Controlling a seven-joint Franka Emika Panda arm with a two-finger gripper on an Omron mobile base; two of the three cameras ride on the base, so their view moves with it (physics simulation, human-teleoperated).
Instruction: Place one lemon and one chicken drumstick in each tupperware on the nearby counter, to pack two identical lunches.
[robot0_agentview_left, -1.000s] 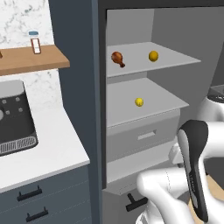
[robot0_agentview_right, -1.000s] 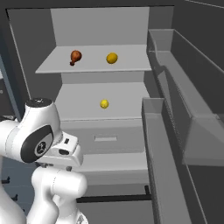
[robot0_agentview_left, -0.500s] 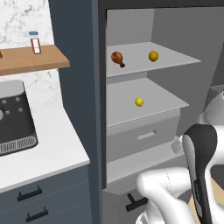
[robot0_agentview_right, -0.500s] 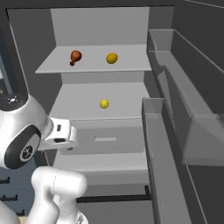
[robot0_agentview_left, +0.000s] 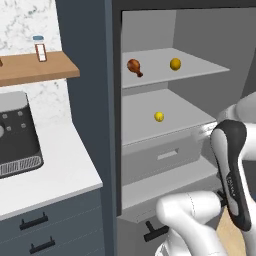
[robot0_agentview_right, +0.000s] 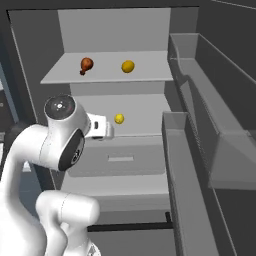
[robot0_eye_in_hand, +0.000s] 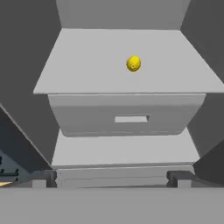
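Ahead of the fingers (robot0_eye_in_hand: 39, 177), an open fridge (robot0_agentview_right: 115, 30): flat matte grey shelves, boxy drawer (robot0_eye_in_hand: 127, 114) with a slot handle just beyond the tips. Gripper (robot0_eye_in_hand: 111, 178) spread wide, holding nothing. Well left of it, smooth white counter (robot0_agentview_left: 47, 177) over dark cabinets. Beyond the fingers, top shelf: glossy brown chicken drumstick (robot0_agentview_right: 86, 65) and a round yellow lemon (robot0_agentview_right: 128, 66), apart. Nearer, on the shelf above the drawer, a second lemon (robot0_eye_in_hand: 133, 63), small and dimpled.
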